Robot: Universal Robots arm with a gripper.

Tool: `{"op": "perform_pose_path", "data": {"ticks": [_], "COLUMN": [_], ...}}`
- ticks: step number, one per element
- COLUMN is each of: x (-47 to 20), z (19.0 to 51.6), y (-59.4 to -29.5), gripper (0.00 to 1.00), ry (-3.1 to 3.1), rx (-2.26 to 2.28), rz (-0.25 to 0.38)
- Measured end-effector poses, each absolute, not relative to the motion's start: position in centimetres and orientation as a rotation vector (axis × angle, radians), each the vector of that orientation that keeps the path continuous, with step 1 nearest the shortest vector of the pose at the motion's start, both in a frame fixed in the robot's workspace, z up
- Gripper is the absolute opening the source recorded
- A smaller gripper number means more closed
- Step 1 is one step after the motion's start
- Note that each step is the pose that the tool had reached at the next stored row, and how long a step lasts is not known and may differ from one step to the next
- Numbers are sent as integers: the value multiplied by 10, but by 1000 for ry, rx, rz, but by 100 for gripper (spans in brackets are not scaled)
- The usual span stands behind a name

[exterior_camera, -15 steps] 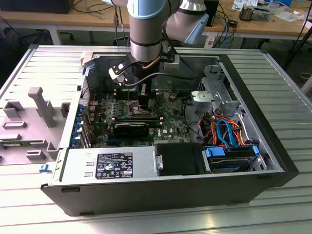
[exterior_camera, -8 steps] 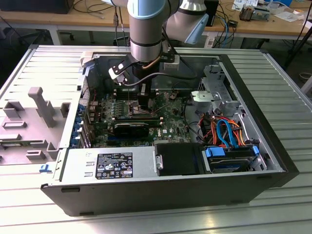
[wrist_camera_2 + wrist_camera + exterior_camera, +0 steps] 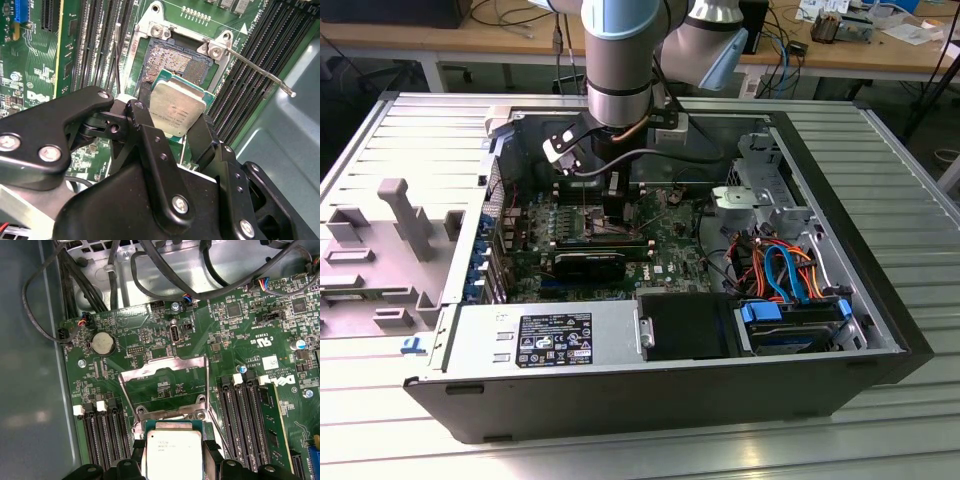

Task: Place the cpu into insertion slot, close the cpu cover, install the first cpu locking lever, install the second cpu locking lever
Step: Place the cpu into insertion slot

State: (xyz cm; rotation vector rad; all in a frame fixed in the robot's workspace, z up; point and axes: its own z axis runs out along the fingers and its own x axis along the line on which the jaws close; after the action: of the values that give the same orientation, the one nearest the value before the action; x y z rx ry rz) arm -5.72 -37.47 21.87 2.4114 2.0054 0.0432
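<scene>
In both wrist views my gripper [image 3: 175, 114] [image 3: 173, 461] is shut on the cpu [image 3: 178, 106] [image 3: 173, 450], a silver-grey square chip held by two opposite edges. It hangs slightly tilted just above the insertion slot [image 3: 170, 59], whose pale contact field lies bare. The cpu cover [image 3: 166, 361], a thin metal frame with a window, stands swung open beyond the socket. One locking lever [image 3: 261, 73] sticks out unlatched on one side, and a second thin lever [image 3: 117, 52] rises on the other. In the exterior view the gripper [image 3: 616, 205] reaches down into the open computer case onto the green board [image 3: 672, 245].
Long black memory slots [image 3: 97, 45] [image 3: 245, 410] flank the socket on both sides. The power supply [image 3: 545, 338], a drive bay [image 3: 790, 325] with orange and blue cables, and the case walls [image 3: 840, 210] ring the board. A grey plastic holder [image 3: 395, 240] lies at the exterior view's left.
</scene>
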Motion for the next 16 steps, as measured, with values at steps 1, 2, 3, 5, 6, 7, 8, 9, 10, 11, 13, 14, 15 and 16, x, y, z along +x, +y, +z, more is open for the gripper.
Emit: {"op": "perform_pose_path", "data": {"ticks": [1, 2, 3, 5, 6, 7, 8, 9, 10, 11, 13, 14, 15, 16], "x": [-57, -57, -57, -57, -57, -57, -57, -57, -57, -57, -57, -57, -57, -57], "z": [219, 219, 219, 219, 218, 218, 218, 218, 218, 218, 218, 218, 218, 218], "y": [-375, -375, -375, -375, -375, -375, -375, -375, -375, -375, -375, -375, -375, -375], "gripper": [54, 54, 54, 54, 54, 54, 54, 54, 54, 54, 54, 54, 54, 54], "ry": [2005, 2004, 2003, 2001, 2000, 1999, 1998, 1996, 1996, 1995, 1993, 1992, 1991, 1990], "rx": [2412, 2413, 2413, 2415, 2416, 2417, 2418, 2419, 2419, 2420, 2421, 2422, 2423, 2424], "rz": [43, 43, 43, 43, 43, 43, 43, 43, 43, 43, 43, 43, 43, 43]}}
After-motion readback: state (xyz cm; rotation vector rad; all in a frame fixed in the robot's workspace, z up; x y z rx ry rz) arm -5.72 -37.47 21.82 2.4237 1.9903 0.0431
